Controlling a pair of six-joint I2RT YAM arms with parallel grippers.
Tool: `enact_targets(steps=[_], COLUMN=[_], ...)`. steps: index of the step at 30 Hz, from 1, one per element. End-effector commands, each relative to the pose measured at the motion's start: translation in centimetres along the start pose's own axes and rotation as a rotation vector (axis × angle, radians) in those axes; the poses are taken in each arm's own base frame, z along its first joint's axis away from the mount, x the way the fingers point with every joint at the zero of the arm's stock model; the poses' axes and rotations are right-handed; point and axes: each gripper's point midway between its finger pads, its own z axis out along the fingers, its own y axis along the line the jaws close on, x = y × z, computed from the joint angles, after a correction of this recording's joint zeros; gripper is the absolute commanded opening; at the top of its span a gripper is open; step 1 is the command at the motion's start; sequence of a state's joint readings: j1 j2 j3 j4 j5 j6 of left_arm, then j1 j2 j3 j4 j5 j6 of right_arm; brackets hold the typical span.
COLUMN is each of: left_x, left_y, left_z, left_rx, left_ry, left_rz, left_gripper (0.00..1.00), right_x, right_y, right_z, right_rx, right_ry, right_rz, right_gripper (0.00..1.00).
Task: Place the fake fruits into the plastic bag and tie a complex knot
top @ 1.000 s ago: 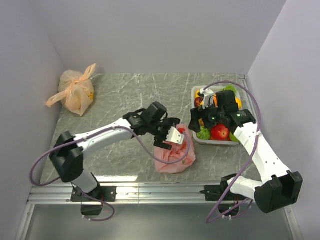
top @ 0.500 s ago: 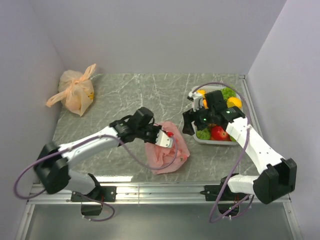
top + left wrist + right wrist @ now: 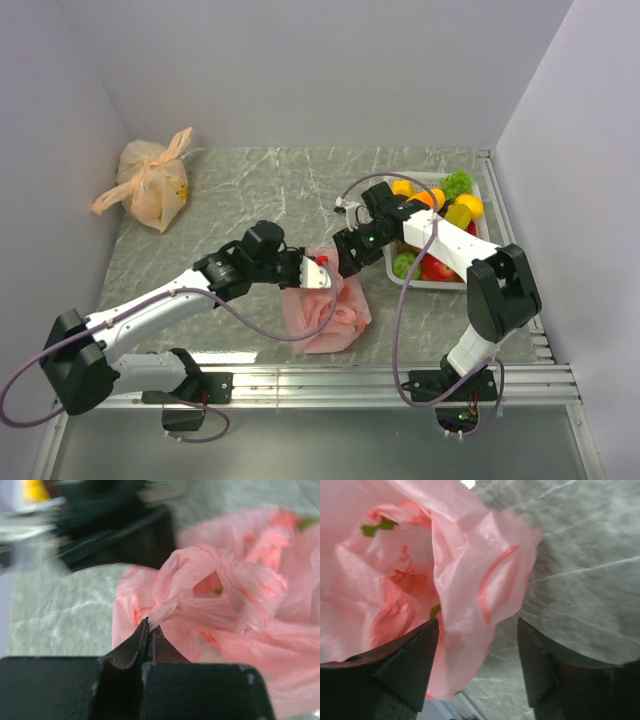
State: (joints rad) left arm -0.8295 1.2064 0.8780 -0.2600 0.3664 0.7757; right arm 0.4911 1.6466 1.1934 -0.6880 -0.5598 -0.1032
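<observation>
Layout comes only from the overhead view: the bag (image 3: 325, 318) lies crumpled on the table (image 3: 250, 190) at lower centre. The basket (image 3: 432, 285) of fruits (image 3: 440, 266) sits just to its right, and a knotted bag (image 3: 150, 185) lies well apart at upper left. The two arms meet at the bag's upper edge, the left gripper (image 3: 318, 273) reaching in from the left and the right gripper (image 3: 347, 250) from the upper right. From above, neither gripper's finger spacing can be made out; the wrist views supply it. The left wrist view shows its fingers (image 3: 135, 650) pressed together at bottom centre, pinching a twisted tail of pink film. From that pinch the film rises to a gathered bunch at mid-frame. The right wrist view shows its fingers (image 3: 405, 665) spread wide at the bottom, with a loose fold of the bag hanging between them, unclamped. Through the film at upper left show a green scrap and a reddish shape, too blurred to name. The bag's gathered mouth points toward the top of the overhead frame. Its body spreads toward the bottom, and no clear long axis can be told in the heap.
</observation>
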Motion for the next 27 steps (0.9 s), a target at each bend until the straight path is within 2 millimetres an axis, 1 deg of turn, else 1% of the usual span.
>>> enact_targets(steps=[1, 2, 3, 4, 5, 6, 7, 8, 9, 10, 11, 12, 13, 14, 15, 16, 17, 18, 19, 20, 21, 22, 23, 24, 25, 26, 27], left_x=[-2.5, -1.8, -1.5, -1.5, -0.6, 0.1, 0.6, 1.9, 3.3, 5.1, 6.3, 7.8, 8.9, 10.6, 11.9, 13.4, 13.8, 14.1, 14.5, 14.5, 13.2, 12.5, 11.8, 10.4, 8.9, 8.7, 7.7], left_y=[4.2, 5.5, 6.0, 6.7, 7.6, 7.8, 8.8, 9.8, 9.7, 10.7, 10.7, 10.1, 9.6, 9.4, 8.5, 8.0, 7.3, 6.8, 6.6, 5.9, 5.8, 5.7, 5.3, 6.2, 6.7, 6.8, 7.2], left_z=[-3.1, -4.0, -4.6, -5.7, -6.7, -7.2, -8.7, -10.1, -10.6, -12.8, -13.5, -13.6, -14.0, -14.8, -14.6, -14.9, -14.5, -14.2, -14.3, -13.9, -13.7, -13.8, -13.8, -14.6, -15.5, -15.7, -16.4], left_rx=[-0.198, -0.247, -0.28, -0.324, -0.374, -0.41, -0.501, -0.578, -0.63, -0.752, -0.796, -0.819, -0.837, -0.872, -0.875, -0.89, -0.86, -0.83, -0.811, -0.766, -0.689, -0.652, -0.608, -0.582, -0.562, -0.567, -0.547], left_ry=[-0.113, -0.111, -0.125, -0.141, -0.135, -0.148, -0.151, -0.149, -0.156, -0.142, -0.143, -0.143, -0.128, -0.114, -0.101, -0.076, -0.069, -0.063, -0.05, -0.032, -0.048, -0.051, -0.044, -0.052, -0.056, -0.061, -0.051], left_rz=[-0.144, -0.191, -0.275, -0.315, -0.369, -0.456, -0.502, -0.562, -0.679, -0.756, -0.837, -0.946, -1.008, -1.071, -1.148, -1.201, -1.233, -1.252, -1.259, -1.261, -1.193, -1.149, -1.105, -0.969, -0.84, -0.832, -0.715], left_gripper=[0.0, 0.0, 0.0, 0.0, 0.0, 0.0, 0.0, 0.0, 0.0, 0.0, 0.0, 0.0, 0.0, 0.0, 0.0, 0.0, 0.01, 0.02, 0.08, 0.11, 0.15, 0.27, 0.33, 0.39, 0.56, 0.62, 0.69], right_x=[-1.5, -1.2, -1.3, -1.6, -1.7, -2.1, -2.8, -3.2, -3.9, -4.7, -5.2, -5.8, -6.4, -6.8, -7.2, -7.6, -7.9, -8.1, -8.5, -8.7, -8.7, -9.1, -9.3, -9.3, -9.4, -9.4, -9.5], right_y=[1.8, 1.9, 2.2, 2.1, 2.0, 1.5, 1.1, 0.6, -0.6, -1.2, -1.9, -2.3, -3.4, -3.6, -3.6, -3.7, -3.6, -3.6, -3.4, -3.2, -3.2, -3.1, -2.8, -2.4, -2.1, -2.1, -1.7], right_z=[0.1, 0.3, 0.2, 0.1, 0.1, -0.3, -0.6, -1.0, -2.0, -2.6, -3.1, -4.0, -4.9, -5.3, -5.9, -6.2, -6.5, -6.5, -6.8, -6.7, -6.4, -6.7, -6.5, -6.0, -5.8, -5.8, -5.6], right_rx=[-0.095, -0.106, -0.115, -0.115, -0.108, -0.078, -0.062, -0.043, 0.013, 0.038, 0.064, 0.085, 0.122, 0.135, 0.148, 0.161, 0.163, 0.16, 0.161, 0.148, 0.141, 0.144, 0.138, 0.124, 0.111, 0.11, 0.093], right_ry=[-0.039, -0.036, -0.043, -0.057, -0.062, -0.082, -0.113, -0.138, -0.18, -0.22, -0.246, -0.28, -0.318, -0.337, -0.357, -0.374, -0.385, -0.384, -0.383, -0.379, -0.368, -0.366, -0.36, -0.342, -0.324, -0.319, -0.313], right_rz=[-0.029, -0.025, -0.029, -0.036, -0.038, -0.033, -0.024, -0.012, 0.003, 0.024, 0.033, 0.033, 0.07, 0.072, 0.07, 0.059, 0.048, 0.041, 0.033, 0.026, 0.024, -0.005, -0.017, -0.027, -0.035, -0.033, -0.037], right_gripper=[0.63, 0.46, 0.36, 0.24, 0.0, 0.0, 0.0, 0.0, 0.0, 0.0, 0.0, 0.0, 0.0, 0.0, 0.0, 0.0, 0.0, 0.0, 0.0, 0.0, 0.0, 0.0, 0.0, 0.0, 0.0, 0.0, 0.0])
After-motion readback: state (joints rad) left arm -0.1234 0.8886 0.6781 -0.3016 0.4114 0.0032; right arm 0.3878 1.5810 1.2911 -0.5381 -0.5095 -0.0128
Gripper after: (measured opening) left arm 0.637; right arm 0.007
